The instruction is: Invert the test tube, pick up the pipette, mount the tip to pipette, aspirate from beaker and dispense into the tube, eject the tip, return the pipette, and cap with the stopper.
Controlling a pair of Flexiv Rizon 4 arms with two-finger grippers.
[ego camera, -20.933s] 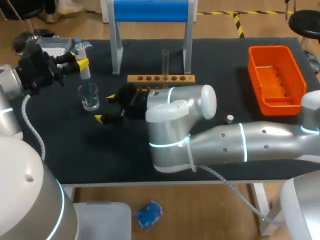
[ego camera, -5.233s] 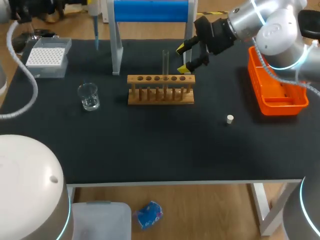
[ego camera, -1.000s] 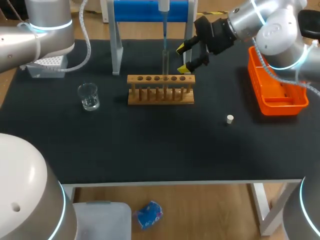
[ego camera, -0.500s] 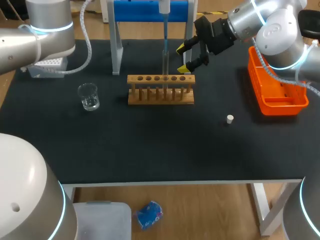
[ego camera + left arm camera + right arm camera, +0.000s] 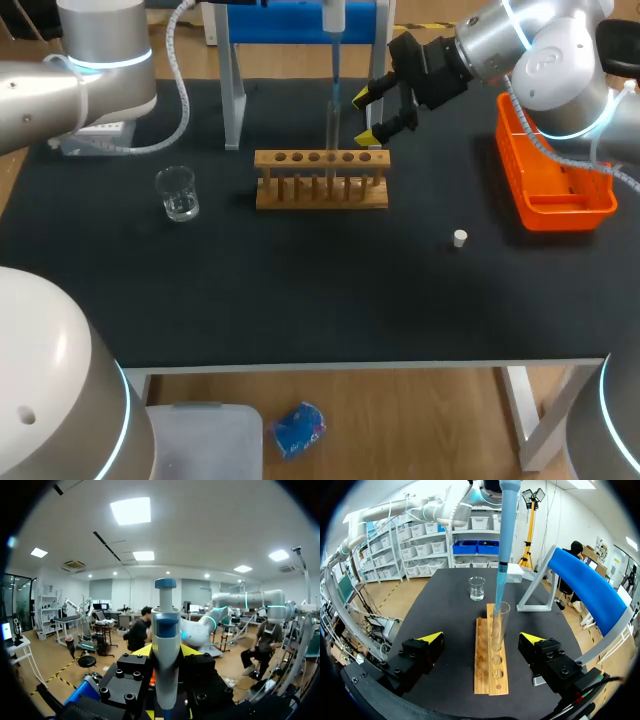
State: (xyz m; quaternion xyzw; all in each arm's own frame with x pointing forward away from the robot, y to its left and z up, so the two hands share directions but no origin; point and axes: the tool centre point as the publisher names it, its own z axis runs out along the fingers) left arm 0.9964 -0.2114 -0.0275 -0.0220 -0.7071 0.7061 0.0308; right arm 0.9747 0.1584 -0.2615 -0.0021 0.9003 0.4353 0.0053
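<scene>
One pipette (image 5: 506,525), clamped in L gripper (image 5: 166,652), has its tip (image 5: 500,587) at mouth of upright tube (image 5: 499,625) in rack (image 5: 490,665); R gripper (image 5: 482,637), fingers wide & empty, hangs near tube. Stopper (image 5: 459,237) lies apart on table (image 5: 300,300).

Head camera looks down from behind, sharing the test tube (image 5: 330,140) (closer) with right wrist.
</scene>
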